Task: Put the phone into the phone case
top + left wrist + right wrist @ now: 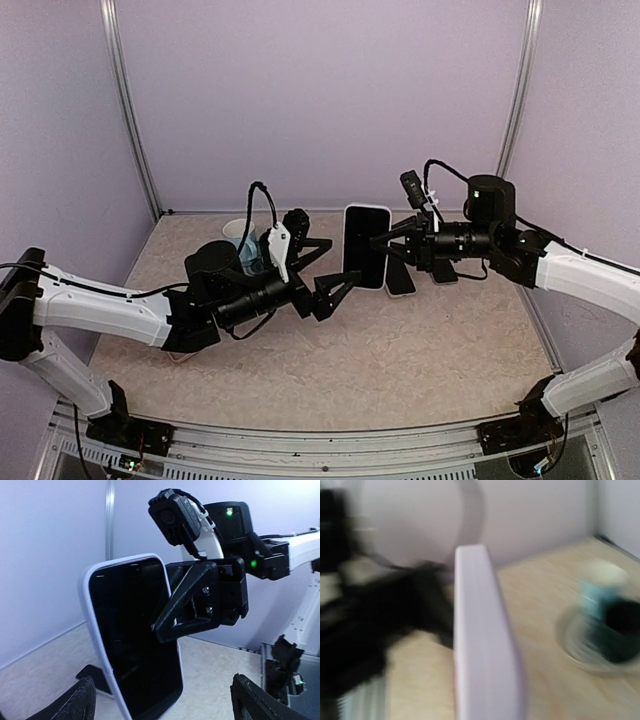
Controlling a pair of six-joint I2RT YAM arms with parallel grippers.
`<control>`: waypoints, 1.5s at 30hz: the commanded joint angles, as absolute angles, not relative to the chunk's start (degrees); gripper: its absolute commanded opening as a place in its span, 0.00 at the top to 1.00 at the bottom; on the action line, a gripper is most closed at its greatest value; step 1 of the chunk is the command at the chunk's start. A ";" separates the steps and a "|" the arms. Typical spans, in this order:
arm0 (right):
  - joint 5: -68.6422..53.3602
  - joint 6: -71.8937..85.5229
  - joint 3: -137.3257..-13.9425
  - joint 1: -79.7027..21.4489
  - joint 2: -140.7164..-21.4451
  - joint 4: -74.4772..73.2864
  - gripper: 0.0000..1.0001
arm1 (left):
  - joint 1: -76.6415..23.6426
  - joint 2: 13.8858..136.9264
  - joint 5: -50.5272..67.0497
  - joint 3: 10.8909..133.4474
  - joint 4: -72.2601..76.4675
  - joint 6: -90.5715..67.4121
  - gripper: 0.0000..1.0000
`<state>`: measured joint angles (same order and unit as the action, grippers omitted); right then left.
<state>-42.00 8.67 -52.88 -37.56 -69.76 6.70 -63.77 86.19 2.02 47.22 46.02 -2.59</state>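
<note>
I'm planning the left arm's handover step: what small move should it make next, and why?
Probably ease the left gripper back, away from the phone. The right gripper clamps the white-rimmed phone upright by one edge, and the left's fingers stand open just short of its free edge.

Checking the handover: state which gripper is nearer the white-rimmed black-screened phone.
Right. The right gripper is clamped on the white-rimmed black-screened phone, holding it upright. The left gripper sits open just off the opposite edge, not gripping it.
</note>
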 commanded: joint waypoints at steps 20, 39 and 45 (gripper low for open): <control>-50.14 16.25 -98.29 -23.88 -127.45 -23.78 1.00 | -60.87 72.53 -30.47 41.67 22.29 -7.44 0.06; -32.35 10.57 -114.61 -21.18 -136.40 -39.93 0.73 | -57.12 71.27 -33.29 41.14 4.13 -31.16 0.07; -25.62 7.81 -114.79 -21.27 -130.37 -40.95 0.63 | -56.24 75.00 -32.47 40.53 -11.65 -45.50 0.06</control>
<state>-31.66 10.92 -113.14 -21.67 -136.97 -39.86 -56.93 72.64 -31.99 41.17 2.04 -32.56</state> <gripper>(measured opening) 0.348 0.933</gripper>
